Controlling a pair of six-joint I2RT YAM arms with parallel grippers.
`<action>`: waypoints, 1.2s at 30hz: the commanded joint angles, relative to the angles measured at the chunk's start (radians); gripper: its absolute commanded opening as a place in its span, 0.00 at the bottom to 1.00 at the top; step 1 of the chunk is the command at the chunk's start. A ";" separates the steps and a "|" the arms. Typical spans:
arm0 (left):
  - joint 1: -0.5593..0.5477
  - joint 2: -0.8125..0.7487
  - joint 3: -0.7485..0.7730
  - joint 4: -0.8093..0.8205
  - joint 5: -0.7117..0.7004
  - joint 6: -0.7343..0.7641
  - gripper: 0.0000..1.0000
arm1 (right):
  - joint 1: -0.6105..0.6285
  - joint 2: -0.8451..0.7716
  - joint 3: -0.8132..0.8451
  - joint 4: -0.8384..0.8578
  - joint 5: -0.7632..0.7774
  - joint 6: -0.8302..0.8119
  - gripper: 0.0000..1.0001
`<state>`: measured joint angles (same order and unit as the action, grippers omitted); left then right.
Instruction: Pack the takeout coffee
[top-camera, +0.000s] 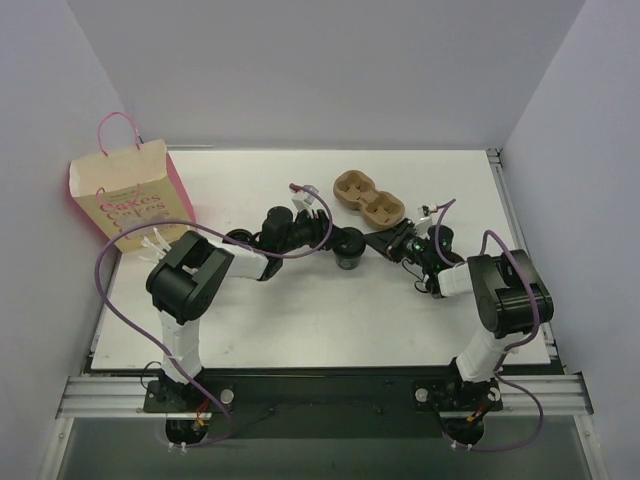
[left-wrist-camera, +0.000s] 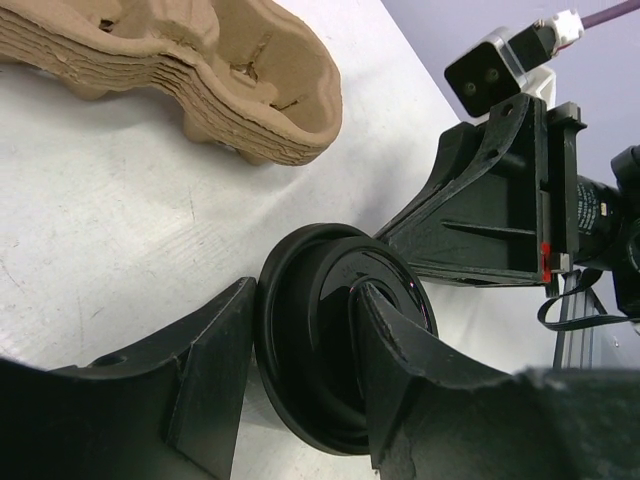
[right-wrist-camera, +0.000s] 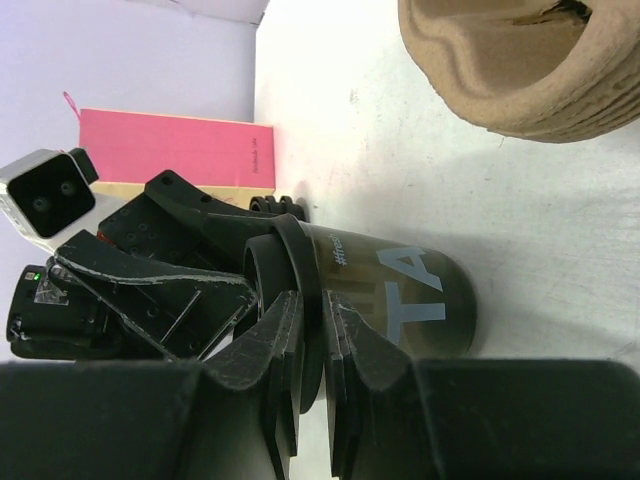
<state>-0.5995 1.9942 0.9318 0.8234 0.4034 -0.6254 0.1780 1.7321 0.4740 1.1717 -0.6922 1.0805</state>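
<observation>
so far, little of the packing was done. the cup (right-wrist-camera: 410, 300) stood upright on the table (top-camera: 300, 320), mid-table between the two arms, with its black lid (left-wrist-camera: 305, 390) already on. it was near the carrier (top-camera: 368, 198), on the side toward the arms, and not in it. the bag (top-camera: 130, 195) stood well apart at the far left corner, mouth up, and what it held could not be seen.

both grippers were at the cup. the right gripper (right-wrist-camera: 313, 305) sat at its right side with its fingers nearly together, pinching the lid's rim between them, so it appeared to have hold of the cup at the lid. the left gripper (left-wrist-camera: 305, 300) was set around the lid from the other side, jaws parted wide enough to straddle it. one finger (left-wrist-camera: 215, 370) touched the rim and the other lay across the lid in the wrist view. i could not tell whether it pressed or only bracketed the lid.

as a judgement, the step in hand was seating the lid or taking a first grasp, with the cup not yet lifted. left to do: raise the cup, set it in a carrier pocket if that was wanted, then get it across to the bag and down inside without tipping. one gripper would likely have to let go first, since both crowded the same rim.
</observation>
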 joint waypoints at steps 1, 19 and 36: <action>-0.029 0.176 -0.140 -0.581 -0.094 0.151 0.52 | 0.077 0.167 -0.124 -0.285 -0.035 -0.053 0.09; -0.039 0.161 -0.143 -0.563 -0.087 0.145 0.52 | 0.264 -0.255 0.170 -1.087 0.442 -0.507 0.14; -0.039 0.189 -0.171 -0.521 -0.084 0.135 0.52 | 0.267 -0.089 0.046 -0.950 0.281 -0.321 0.06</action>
<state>-0.6018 1.9846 0.9062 0.8520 0.3531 -0.6426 0.3882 1.5040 0.6796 0.4988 -0.2207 0.7059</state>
